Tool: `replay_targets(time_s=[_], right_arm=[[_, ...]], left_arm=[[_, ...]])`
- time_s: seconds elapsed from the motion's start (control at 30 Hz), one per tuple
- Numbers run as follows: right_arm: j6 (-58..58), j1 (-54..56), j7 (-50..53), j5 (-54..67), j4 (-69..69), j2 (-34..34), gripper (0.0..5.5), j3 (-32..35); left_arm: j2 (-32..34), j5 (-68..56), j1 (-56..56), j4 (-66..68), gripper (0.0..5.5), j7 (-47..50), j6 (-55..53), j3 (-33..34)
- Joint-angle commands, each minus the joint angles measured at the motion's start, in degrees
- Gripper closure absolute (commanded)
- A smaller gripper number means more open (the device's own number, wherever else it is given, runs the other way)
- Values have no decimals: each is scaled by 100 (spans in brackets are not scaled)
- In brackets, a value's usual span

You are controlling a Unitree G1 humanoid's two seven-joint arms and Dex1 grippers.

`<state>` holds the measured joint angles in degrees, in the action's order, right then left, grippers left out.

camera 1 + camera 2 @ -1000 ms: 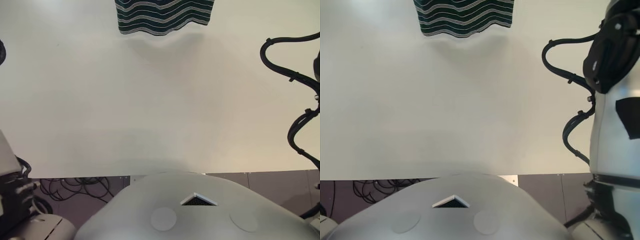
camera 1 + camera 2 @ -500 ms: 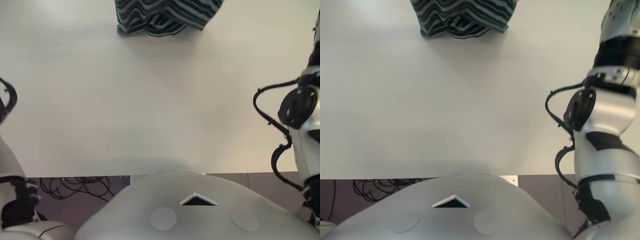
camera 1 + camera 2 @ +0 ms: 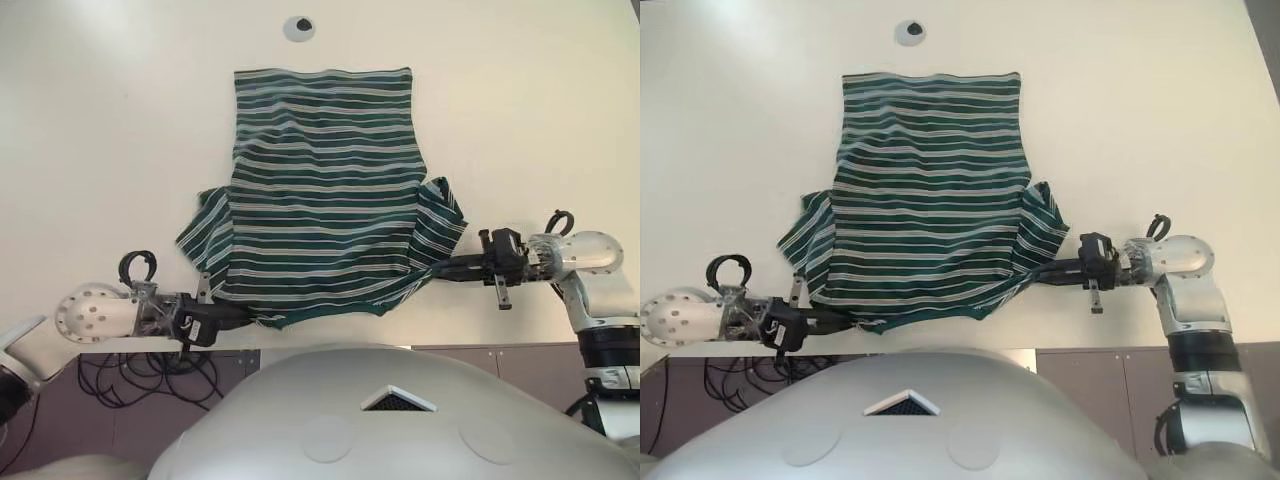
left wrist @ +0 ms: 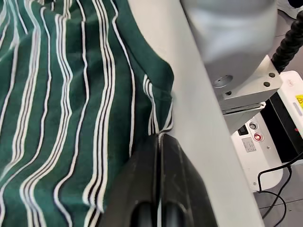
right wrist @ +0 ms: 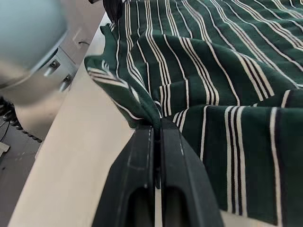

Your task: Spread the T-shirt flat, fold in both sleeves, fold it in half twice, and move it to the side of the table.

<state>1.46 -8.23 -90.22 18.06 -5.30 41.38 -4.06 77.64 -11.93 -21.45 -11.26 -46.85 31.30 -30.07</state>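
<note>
You have the left gripper (image 3: 238, 314) and right gripper (image 3: 428, 271) each pinched shut on a near corner of the shirt (image 3: 322, 190), which lies on the table (image 3: 100, 150) (sleeves bunched); uneven pulling could drag its near edge overboard or wrinkle it.

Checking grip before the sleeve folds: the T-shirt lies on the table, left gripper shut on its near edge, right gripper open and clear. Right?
No: the right gripper is also shut on the near edge of the T-shirt, as the right wrist view shows. The rest is right.
</note>
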Motion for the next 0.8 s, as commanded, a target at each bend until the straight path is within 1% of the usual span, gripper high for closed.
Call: replay_targets(time_s=[0.03, 0.13, 0.2, 0.43, 0.57, 0.6, 0.63, 0.7, 0.77, 0.8], right_arm=[[-203, -328, -142, 43, 464, 478, 548, -86], [-178, -629, -94, -34, 663, 673, 548, -151], [-355, -807, 137, 16, 847, 704, 548, -41], [-1942, -1283, 374, 1318, 2187, 1031, 548, 519], [-1916, -1397, 694, 977, 2073, 985, 548, 335], [-1784, -1395, 768, 815, 1906, 942, 550, 270], [-1672, -1396, 824, 728, 1760, 886, 519, 249], [-1449, -1464, 746, 676, 1528, 860, 488, 244], [-1285, -1543, 589, 719, 1375, 916, 461, 258], [-1204, -1568, 499, 727, 1281, 948, 437, 264]], left_arm=[[231, 443, -504, -238, 550, -320, -562, -5], [157, 753, -823, -452, 550, -323, -759, 9], [166, 828, -1002, -465, 550, -223, -742, 142], [86, 796, -1589, -501, 550, -82, -686, 505], [58, 771, -1853, -536, 550, -120, -567, 638], [38, 813, -1919, -482, 534, -71, -543, 725], [22, 851, -1980, -411, 519, -27, -542, 819], [28, 810, -2124, -243, 492, -5, -454, 984], [117, 474, -2445, -225, 467, -111, -163, 1155], [164, 203, -2632, -238, 444, -194, 29, 1266]])
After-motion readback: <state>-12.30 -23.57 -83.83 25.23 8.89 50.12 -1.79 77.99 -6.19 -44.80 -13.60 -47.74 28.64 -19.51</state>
